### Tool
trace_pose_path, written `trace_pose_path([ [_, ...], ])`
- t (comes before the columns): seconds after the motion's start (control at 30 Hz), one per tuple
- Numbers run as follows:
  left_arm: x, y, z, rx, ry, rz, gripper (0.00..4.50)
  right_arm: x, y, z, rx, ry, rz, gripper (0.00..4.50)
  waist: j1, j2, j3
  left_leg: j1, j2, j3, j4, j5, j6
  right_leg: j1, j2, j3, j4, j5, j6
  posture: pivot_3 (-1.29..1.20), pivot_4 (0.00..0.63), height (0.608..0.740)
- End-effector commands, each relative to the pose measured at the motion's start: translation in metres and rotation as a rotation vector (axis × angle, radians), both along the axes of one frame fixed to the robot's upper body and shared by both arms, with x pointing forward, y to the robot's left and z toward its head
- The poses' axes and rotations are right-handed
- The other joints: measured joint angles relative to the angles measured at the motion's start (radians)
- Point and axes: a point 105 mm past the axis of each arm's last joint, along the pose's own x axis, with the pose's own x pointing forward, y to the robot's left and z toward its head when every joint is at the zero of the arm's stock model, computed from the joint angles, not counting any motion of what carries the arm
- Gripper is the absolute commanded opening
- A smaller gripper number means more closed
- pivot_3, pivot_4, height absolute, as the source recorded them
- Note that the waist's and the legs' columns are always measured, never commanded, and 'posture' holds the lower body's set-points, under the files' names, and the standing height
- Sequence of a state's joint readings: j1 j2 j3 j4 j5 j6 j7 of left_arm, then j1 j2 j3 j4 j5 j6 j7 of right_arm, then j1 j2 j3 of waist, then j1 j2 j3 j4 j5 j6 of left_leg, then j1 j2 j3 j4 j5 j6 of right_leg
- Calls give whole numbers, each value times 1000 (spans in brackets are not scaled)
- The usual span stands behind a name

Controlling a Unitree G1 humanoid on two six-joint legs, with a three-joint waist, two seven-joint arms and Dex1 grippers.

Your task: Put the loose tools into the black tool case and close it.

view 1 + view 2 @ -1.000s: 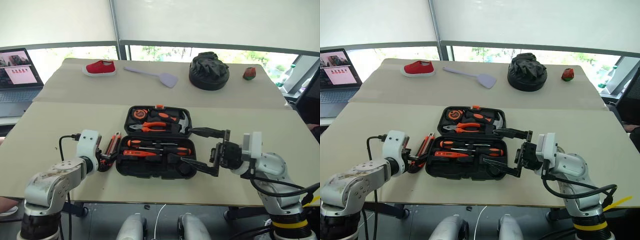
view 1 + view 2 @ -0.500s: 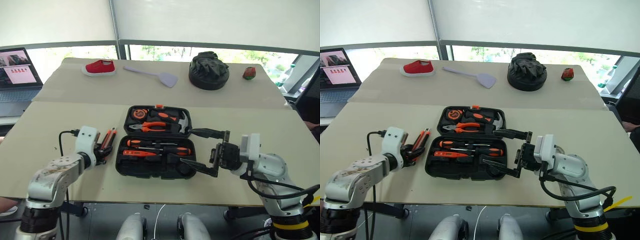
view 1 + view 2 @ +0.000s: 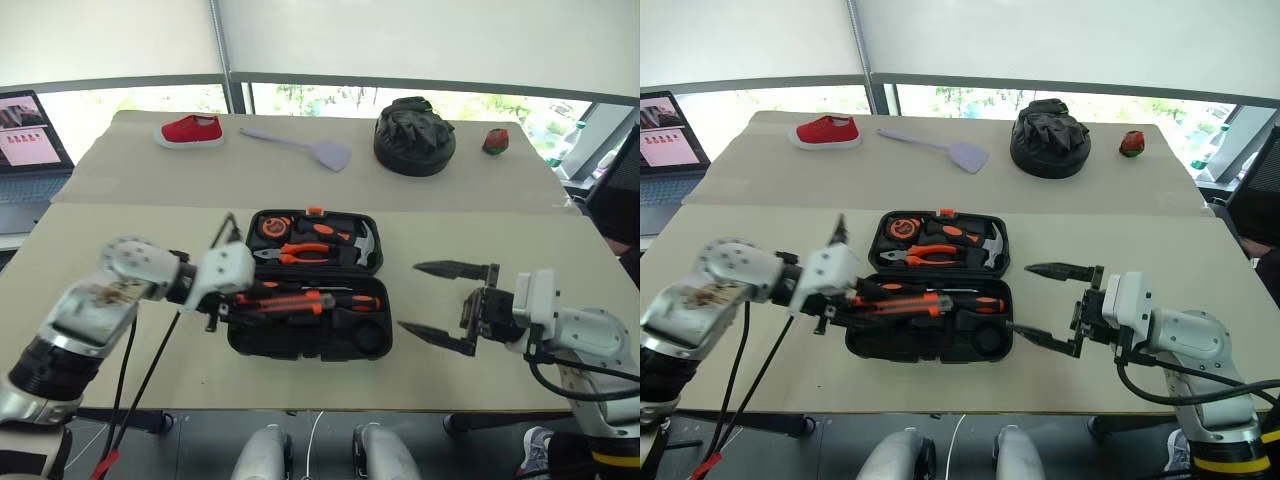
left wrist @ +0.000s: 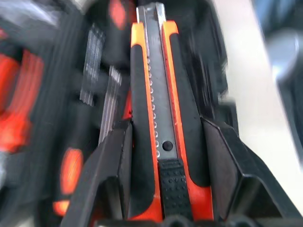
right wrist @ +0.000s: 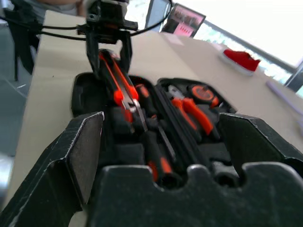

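The tool case is lying open in the middle of the near tabletop, lid half at the far side with the pliers, hammer and tape measure sitting in their recesses. The near half has the screwdrivers in it.

The left gripper is over the left end of the case, fingers pinching the black-and-orange utility knife by its sides. The knife sticks out across the near half of the case, above the screwdrivers. Can't tell if it's touching anything under it.

The right gripper is off to the right of the case, pointing at it, fingers spread wide with nothing between them and clear of the case edge.

On the far tabletop: a red shoe, a grey spatula, a round black bundle, plus a laptop at the left edge.
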State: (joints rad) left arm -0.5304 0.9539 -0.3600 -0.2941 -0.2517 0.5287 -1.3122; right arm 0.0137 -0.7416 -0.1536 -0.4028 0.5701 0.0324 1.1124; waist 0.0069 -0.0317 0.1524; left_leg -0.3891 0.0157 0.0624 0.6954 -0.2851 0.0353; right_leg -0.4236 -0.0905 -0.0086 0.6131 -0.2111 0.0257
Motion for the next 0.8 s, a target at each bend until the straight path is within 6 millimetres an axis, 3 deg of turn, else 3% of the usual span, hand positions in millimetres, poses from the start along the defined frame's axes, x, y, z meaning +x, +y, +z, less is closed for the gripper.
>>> trace_pose_path([
  [0.03,-3,-14,-1,28,-55,-44,1710,-8,-1,12,8,-31,-4,4500,0,0,0,0,0,0,0,0,0,0,0,0,0,0,0,0,150,740],
  [0.4,3,-20,-16,47,-81,-23,1710,-15,4,9,15,0,-22,4500,7,0,0,0,0,-1,3,0,0,1,-1,0,1,0,1,0,150,740],
  [0.57,-13,-17,-24,68,41,-29,1710,-15,4,8,12,6,-23,4500,10,0,0,0,0,-1,5,0,0,2,-1,0,1,0,1,0,150,740],
  [0.6,-16,-16,-25,74,50,-40,2713,-14,4,8,12,7,-24,4500,9,0,0,0,0,-1,5,0,1,2,-1,0,1,0,1,0,150,740],
  [0.73,-6,-22,-12,3,-34,-42,4051,-13,4,6,12,15,-22,4500,5,0,0,1,0,-1,4,-1,1,2,-1,0,1,0,2,0,150,740],
  [0.8,-2,-29,2,-77,-43,-40,4463,-12,6,6,20,15,-19,4500,5,0,0,1,0,-1,4,-1,1,2,-1,1,1,0,2,0,150,740],
])
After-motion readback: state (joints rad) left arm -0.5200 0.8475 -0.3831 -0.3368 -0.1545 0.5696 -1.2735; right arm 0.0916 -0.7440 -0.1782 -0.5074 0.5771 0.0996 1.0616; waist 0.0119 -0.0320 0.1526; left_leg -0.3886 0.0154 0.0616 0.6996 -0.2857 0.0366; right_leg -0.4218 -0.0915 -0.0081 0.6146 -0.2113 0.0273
